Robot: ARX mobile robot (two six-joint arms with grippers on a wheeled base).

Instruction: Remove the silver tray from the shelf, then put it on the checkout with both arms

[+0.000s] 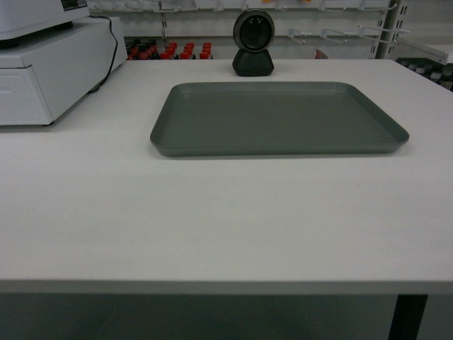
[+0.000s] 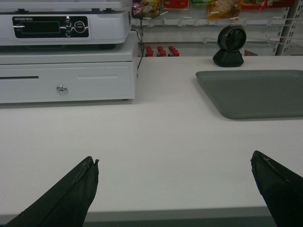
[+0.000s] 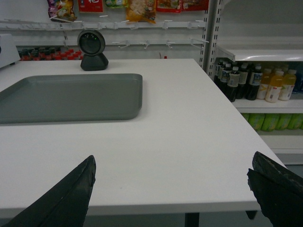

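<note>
The silver tray (image 1: 277, 117) lies flat on the white checkout (image 1: 212, 219), just in front of the black round webcam (image 1: 253, 42). The tray (image 2: 255, 92) shows at the right of the left wrist view and the tray (image 3: 71, 97) at the left of the right wrist view. My left gripper (image 2: 175, 163) hangs open over the checkout's front edge, well short of the tray, with nothing between its fingers (image 2: 78, 189). My right gripper (image 3: 171, 163) is open too, empty, near the front right edge. Neither gripper appears in the head view. Store shelves (image 3: 258, 52) stand to the right.
A white cash register with a drawer (image 1: 49, 67) stands at the checkout's back left (image 2: 66, 80). Bottles of drinks (image 3: 255, 82) fill the shelves to the right. Snack bags (image 3: 137, 7) hang on hooks behind the checkout. A black leg (image 1: 407, 316) shows under the front right.
</note>
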